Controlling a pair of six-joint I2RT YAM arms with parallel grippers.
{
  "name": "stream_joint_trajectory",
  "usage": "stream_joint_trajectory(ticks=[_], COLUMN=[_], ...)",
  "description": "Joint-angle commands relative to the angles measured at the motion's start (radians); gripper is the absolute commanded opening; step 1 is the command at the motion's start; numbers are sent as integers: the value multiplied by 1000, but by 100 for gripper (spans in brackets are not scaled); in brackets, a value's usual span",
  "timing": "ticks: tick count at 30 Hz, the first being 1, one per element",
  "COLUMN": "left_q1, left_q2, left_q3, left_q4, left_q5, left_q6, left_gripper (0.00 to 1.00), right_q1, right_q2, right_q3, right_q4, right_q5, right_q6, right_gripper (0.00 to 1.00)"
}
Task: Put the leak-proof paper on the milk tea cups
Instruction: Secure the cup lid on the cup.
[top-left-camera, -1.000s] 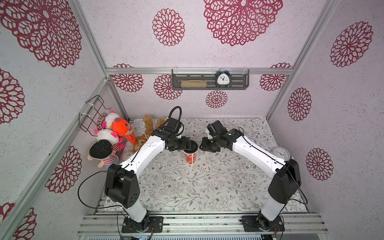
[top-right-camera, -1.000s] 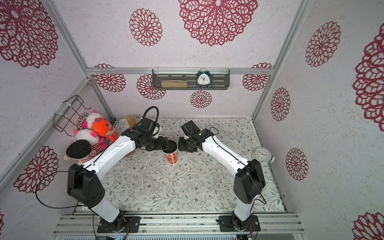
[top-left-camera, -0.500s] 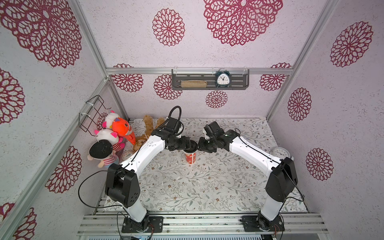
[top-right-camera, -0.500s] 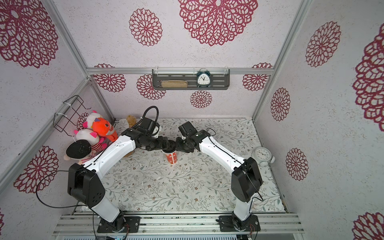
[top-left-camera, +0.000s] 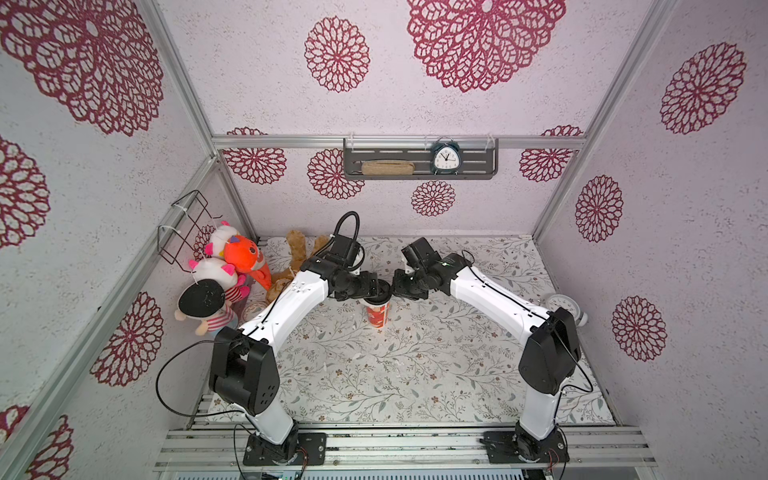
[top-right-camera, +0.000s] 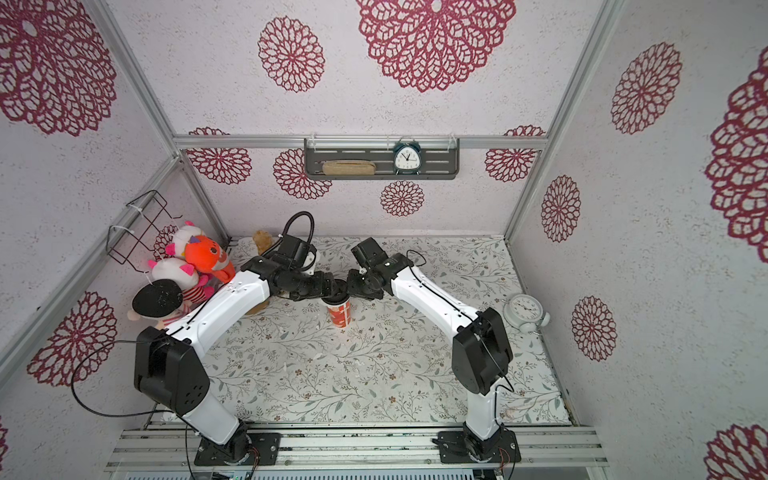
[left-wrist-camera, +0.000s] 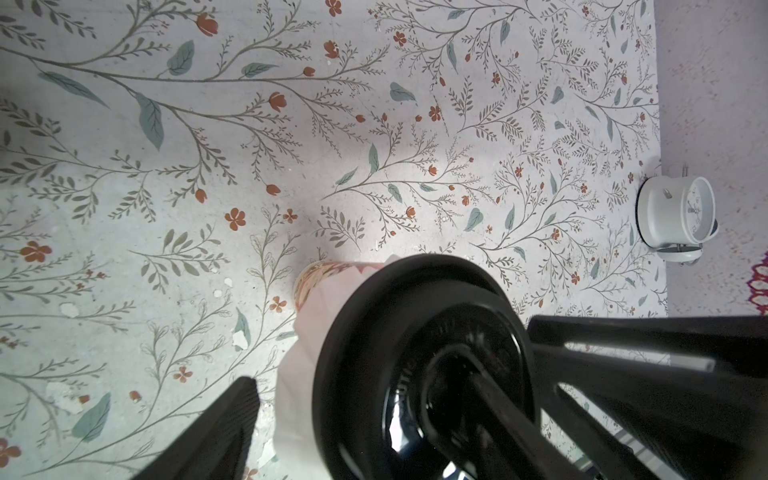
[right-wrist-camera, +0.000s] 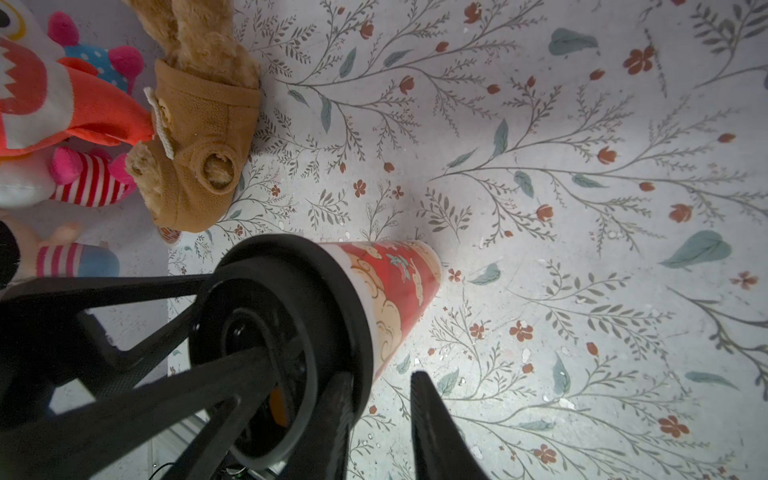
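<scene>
The milk tea cup (top-left-camera: 377, 318) (top-right-camera: 340, 316) stands upright mid-table, white above and red-printed below (right-wrist-camera: 399, 282). A black lid (left-wrist-camera: 395, 311) (right-wrist-camera: 332, 282) sits on its rim. Under the lid the leak-proof paper (left-wrist-camera: 299, 365) hangs as a thin white skirt down the cup's side. My left gripper (top-left-camera: 374, 288) (left-wrist-camera: 353, 374) straddles half the lid, one finger in the central recess, the other close outside the skirt. My right gripper (top-left-camera: 397, 286) (right-wrist-camera: 382, 428) is at the opposite rim, one finger over the lid's edge, the other beside the cup, table showing between them.
A white alarm clock (top-left-camera: 561, 305) (left-wrist-camera: 677, 216) stands by the right wall. Plush toys (top-left-camera: 232, 266) and a brown plush (right-wrist-camera: 199, 145) crowd the back left corner under a wire basket (top-left-camera: 187, 224). A wall shelf (top-left-camera: 419, 174) holds a teal clock.
The right gripper has moved left up to the lid's edge and its jaws have narrowed. The left gripper has stayed on the lid over the cup.
</scene>
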Motion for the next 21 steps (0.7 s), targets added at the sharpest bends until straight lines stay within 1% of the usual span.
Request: stream_joint_trajectory(ticks=[1, 8, 11, 18, 21], left_q1=[1, 1, 1, 1, 1], left_q2=[65, 49, 41, 5, -6], left_q3=[-93, -122, -139, -192, -211], left_q4=[-266, -263, -260, -254, -253], left_q5=[-97, -97, -94, -89, -87], left_q6=[51, 55, 54, 47, 45], left_gripper=[81, 81, 81, 81, 81], right_q1=[8, 4, 0, -30, -39], right_q2=[92, 157, 181, 252, 280], right_q3=[-5, 39, 85, 281, 371], right_q4=[-146, -206, -224, -264, -286], right_q5=[38, 54, 59, 45, 13], right_q6=[-68, -145, -186, -336, -384], right_gripper=[26, 24, 24, 23, 24])
